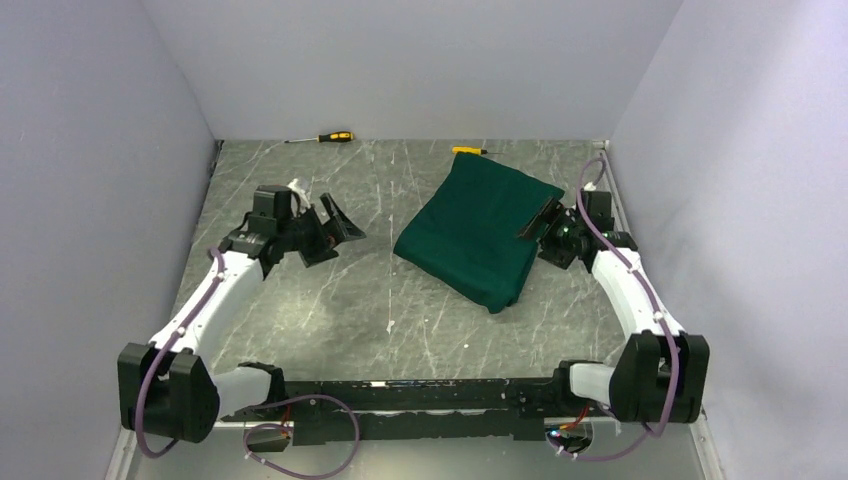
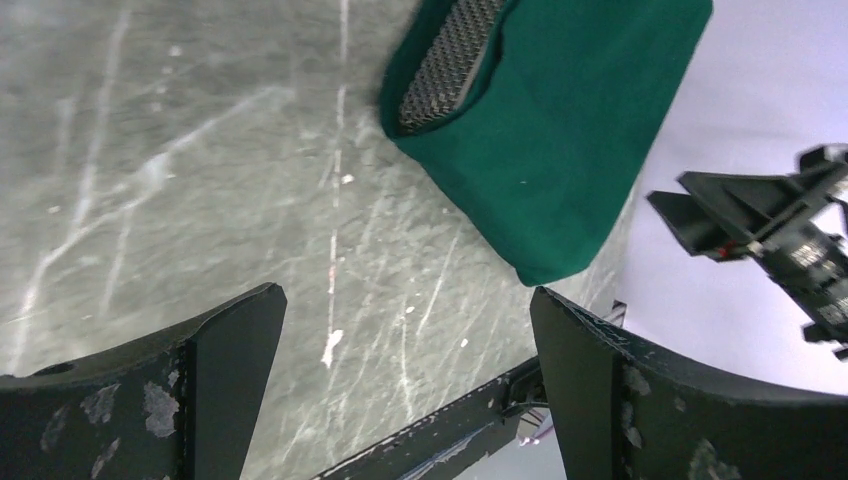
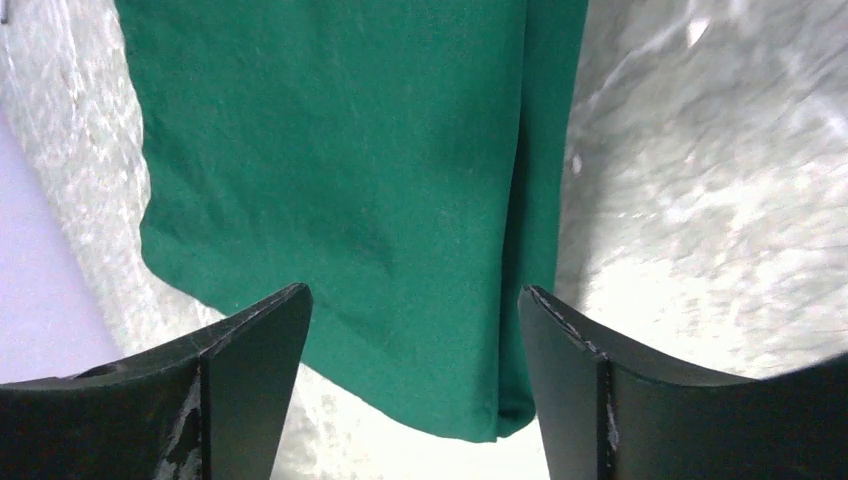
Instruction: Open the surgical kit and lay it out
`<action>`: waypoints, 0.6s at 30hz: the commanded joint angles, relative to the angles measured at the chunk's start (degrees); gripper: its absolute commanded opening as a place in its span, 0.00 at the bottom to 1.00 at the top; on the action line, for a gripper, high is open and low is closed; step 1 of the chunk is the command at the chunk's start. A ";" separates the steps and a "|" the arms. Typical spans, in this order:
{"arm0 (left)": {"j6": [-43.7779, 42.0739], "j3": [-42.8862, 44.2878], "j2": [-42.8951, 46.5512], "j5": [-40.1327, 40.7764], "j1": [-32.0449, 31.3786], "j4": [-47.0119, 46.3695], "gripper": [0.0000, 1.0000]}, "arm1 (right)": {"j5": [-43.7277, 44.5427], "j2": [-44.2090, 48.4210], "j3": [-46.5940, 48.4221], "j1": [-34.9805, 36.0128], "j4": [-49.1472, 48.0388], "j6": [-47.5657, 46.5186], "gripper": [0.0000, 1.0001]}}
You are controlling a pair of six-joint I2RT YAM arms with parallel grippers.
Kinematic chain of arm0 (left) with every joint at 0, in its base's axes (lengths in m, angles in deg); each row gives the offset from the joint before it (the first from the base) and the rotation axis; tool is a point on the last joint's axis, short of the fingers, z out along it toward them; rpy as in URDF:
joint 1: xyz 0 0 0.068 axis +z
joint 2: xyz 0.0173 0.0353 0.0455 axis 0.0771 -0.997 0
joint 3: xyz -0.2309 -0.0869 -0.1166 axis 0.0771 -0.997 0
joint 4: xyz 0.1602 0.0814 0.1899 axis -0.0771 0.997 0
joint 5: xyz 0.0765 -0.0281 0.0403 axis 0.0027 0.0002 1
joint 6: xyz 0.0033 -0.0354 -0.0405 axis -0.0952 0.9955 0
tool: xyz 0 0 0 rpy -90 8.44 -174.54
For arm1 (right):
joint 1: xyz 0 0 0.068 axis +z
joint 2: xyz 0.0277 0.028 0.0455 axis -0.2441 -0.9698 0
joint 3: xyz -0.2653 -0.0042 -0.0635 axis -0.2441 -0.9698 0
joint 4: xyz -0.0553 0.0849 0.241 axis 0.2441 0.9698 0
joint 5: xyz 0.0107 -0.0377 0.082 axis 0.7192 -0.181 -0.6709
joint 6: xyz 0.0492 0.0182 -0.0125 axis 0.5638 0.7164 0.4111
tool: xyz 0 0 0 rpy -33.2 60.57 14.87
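The dark green wrap (image 1: 480,235) lies folded on the tabletop (image 1: 300,310), right of centre, the wire-mesh tray (image 2: 445,60) showing inside at one open end. The left fingers (image 2: 230,350) gape wide, empty, well apart from it; the right fingers (image 3: 250,350), less widely spread and empty, hang over its right edge.

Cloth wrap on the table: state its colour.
The cloth wrap is plain dark green, clearest in right wrist view.
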 commanded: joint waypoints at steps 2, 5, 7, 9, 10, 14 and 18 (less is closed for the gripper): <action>4.60 2.44 -3.67 -0.74 -4.58 -8.90 0.99 | -4.65 -4.19 -1.12 0.35 -2.40 1.39 0.75; 5.64 1.77 -6.15 0.21 -6.70 -11.22 0.99 | -0.45 -4.91 -2.56 0.56 -2.14 0.84 0.72; 6.17 1.57 -7.53 0.65 -7.86 -12.30 0.99 | 0.10 -5.68 -3.34 0.55 -3.10 0.57 0.67; 6.43 1.87 -8.93 0.95 -8.72 -12.61 0.99 | -0.80 -7.11 -3.79 0.84 -4.10 0.54 0.59; 6.35 2.20 -9.50 1.06 -9.00 -12.40 0.99 | -1.38 -7.99 -3.97 1.15 -4.49 0.62 0.56; 5.34 3.94 -10.54 3.82 -9.40 -9.08 0.99 | -2.35 -9.62 -5.83 3.78 -7.13 2.52 0.44; 3.60 5.53 -9.84 12.25 -9.40 -2.70 0.99 | -2.60 -8.51 -9.53 7.08 -13.21 7.92 0.38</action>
